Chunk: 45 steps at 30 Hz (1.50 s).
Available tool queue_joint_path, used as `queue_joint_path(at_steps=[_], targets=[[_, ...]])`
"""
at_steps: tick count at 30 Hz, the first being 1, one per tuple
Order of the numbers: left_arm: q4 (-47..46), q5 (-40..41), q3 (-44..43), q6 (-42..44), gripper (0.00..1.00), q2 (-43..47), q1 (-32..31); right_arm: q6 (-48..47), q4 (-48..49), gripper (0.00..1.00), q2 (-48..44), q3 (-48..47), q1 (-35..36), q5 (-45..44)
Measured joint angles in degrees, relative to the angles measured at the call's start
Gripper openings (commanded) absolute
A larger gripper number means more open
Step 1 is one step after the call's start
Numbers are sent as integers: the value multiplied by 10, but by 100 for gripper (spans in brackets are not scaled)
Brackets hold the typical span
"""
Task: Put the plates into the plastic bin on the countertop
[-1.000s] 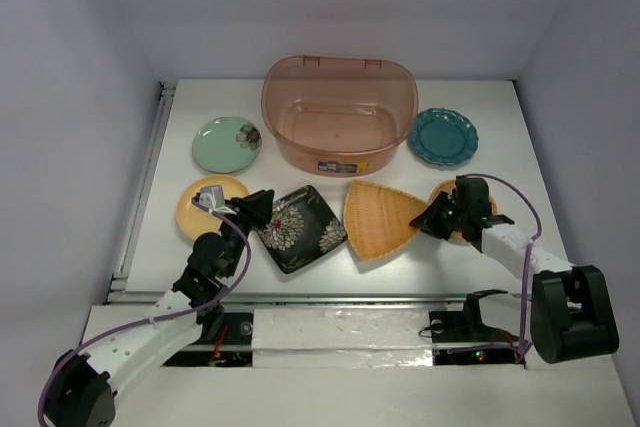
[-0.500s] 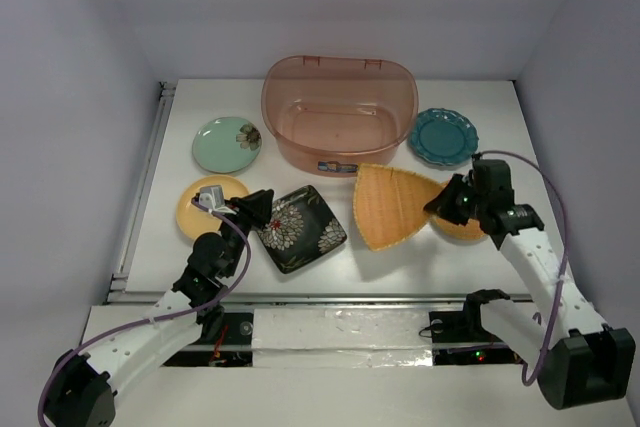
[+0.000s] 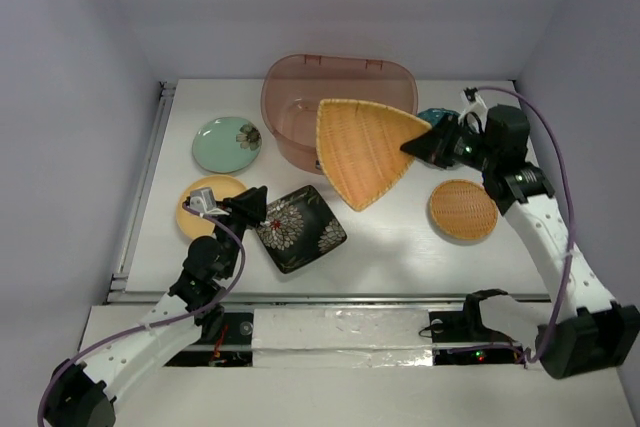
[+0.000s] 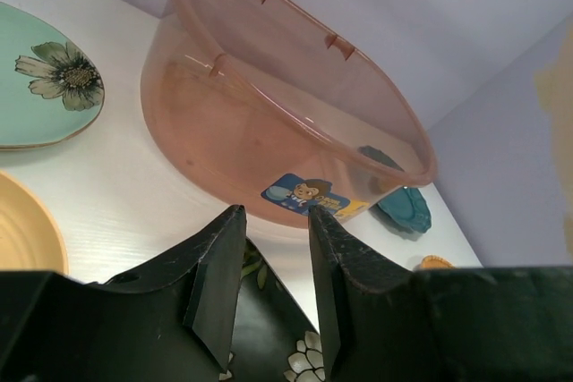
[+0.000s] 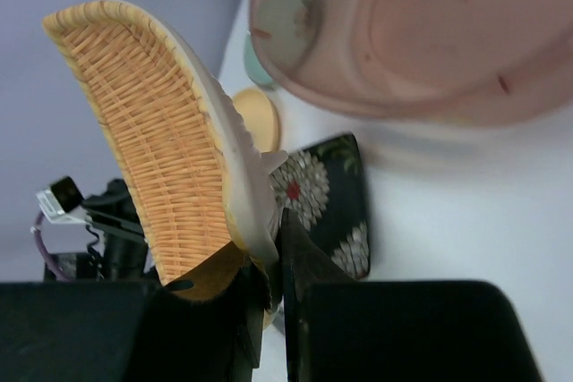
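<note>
One aloft | your right jaws pinch woven triangular plate (image 3: 360,147), tilted to clear pinkish plastic bin (image 3: 290,117) | left jaws narrow, empty.

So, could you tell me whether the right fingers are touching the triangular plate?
Touching. The right wrist view shows the right fingers clamped on the triangular plate's rim.

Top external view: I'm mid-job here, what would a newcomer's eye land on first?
The woven triangular plate, pinched at one corner by the right claw and held tilted in the air in front of the plastic bin's near right side. Next, the left claw, open, held well above the table by the left corner of the black square plate.
</note>
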<state>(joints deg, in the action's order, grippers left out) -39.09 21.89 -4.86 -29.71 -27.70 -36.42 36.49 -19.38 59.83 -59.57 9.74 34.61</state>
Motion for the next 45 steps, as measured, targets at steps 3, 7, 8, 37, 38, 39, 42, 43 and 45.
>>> queue_joint_path(at_steps=[3, 7, 8, 37, 38, 39, 42, 43, 45], targets=[[0, 0, 0, -1, 32, 0, 0, 15, 70, 0, 73, -50, 9, 4], [1, 0, 0, -2, 32, 0, 0, 31, 151, 0, 185, -123, 11, -6], [1, 0, 0, -2, 32, 0, 0, 34, 161, 0, 214, -143, 11, -12], [-1, 7, 0, -2, 32, -30, 0, 13, 67, 13, 647, -441, 65, -156], [-1, 7, 0, -2, 32, -30, 0, 9, 61, 17, 656, -450, 66, -156], [-1, 7, 0, -2, 32, -30, 0, 8, 56, 18, 664, -457, 67, -157], [-1, 7, 0, -2, 32, -30, 0, -1, 43, 24, 682, -469, 68, -159], [-1, 7, 0, -2, 32, -30, 0, -4, 39, 25, 685, -469, 68, -161], [-1, 7, 0, -2, 32, -30, 0, -7, 23, 31, 687, -469, 68, -171]])
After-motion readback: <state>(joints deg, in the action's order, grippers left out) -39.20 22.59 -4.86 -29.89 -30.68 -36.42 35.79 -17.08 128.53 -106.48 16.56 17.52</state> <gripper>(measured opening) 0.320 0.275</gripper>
